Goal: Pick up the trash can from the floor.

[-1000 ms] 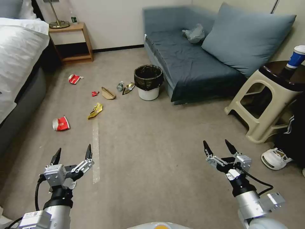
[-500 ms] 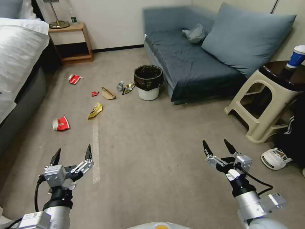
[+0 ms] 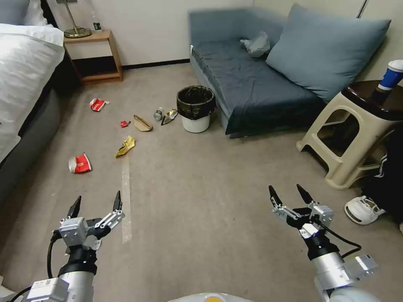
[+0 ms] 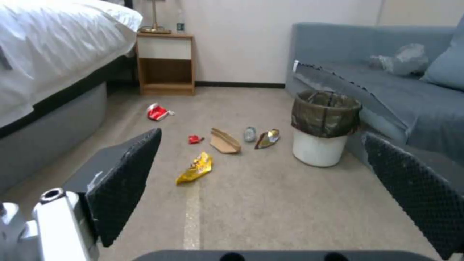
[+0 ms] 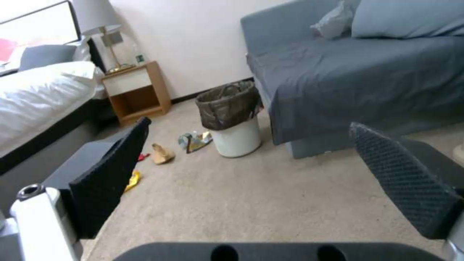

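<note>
The trash can (image 3: 195,109) is standing upright on the floor (image 3: 201,184), tucked just beside the front corner of the dark blue sofa (image 3: 247,84), well away from both arms. It is a small round bin with a white plastic body, and a black bag liner is folding over its rim and hanging down about halfway, so only the lower band of white is showing; the mouth is gaping open and dark inside. Litter is lying scattered on the carpet to its left: a gold wrapper (image 3: 170,116) and a small bottle (image 3: 158,113) near its base, a brown cardboard scrap (image 3: 142,123), a yellow wrapper (image 3: 126,146) at the far end of the pale tape strip (image 3: 125,197), and a red carton (image 3: 79,163) toward the bed (image 3: 21,79). A grey plastic bag (image 3: 256,44) is sitting on the sofa seat. The left gripper (image 3: 96,200) is hovering high over the carpet beside the tape strip, fingers spread wide and holding nothing. The right gripper (image 3: 290,193) is hanging over bare carpet near the beige stool (image 3: 352,142), its fingers likewise spread apart and empty.
</note>
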You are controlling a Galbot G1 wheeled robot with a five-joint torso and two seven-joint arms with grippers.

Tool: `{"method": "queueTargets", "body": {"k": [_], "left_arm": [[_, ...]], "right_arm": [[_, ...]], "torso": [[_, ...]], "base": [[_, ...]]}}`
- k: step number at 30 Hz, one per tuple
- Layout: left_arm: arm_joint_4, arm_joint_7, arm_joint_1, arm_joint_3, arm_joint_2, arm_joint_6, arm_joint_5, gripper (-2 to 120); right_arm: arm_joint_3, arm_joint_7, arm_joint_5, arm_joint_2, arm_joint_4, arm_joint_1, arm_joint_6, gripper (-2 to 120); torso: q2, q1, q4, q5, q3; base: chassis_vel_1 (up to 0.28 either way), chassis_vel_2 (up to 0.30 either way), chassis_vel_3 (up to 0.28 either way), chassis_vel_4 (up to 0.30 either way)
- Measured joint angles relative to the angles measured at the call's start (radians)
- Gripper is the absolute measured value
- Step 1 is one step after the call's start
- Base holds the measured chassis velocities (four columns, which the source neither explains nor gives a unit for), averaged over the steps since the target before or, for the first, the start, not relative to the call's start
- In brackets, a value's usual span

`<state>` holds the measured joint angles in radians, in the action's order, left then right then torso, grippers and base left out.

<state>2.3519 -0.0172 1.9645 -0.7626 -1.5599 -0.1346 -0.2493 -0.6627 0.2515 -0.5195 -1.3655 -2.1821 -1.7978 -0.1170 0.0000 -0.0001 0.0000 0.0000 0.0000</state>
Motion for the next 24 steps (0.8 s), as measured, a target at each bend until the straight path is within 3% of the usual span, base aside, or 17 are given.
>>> {"method": "queueTargets", "body": {"k": [24], "left_arm": [[-0.011,-0.002,-0.006,0.002,0.006,-0.001,0.002,100]], "right_arm": [[-0.003,0.004,-0.008,-0.003,0.009,0.005,-0.008,100]], "torso": [[0.000,0.000,0.0000,0.0000,0.000]], "base": [[-0.066,0.067,0.067,-0.065]]}}
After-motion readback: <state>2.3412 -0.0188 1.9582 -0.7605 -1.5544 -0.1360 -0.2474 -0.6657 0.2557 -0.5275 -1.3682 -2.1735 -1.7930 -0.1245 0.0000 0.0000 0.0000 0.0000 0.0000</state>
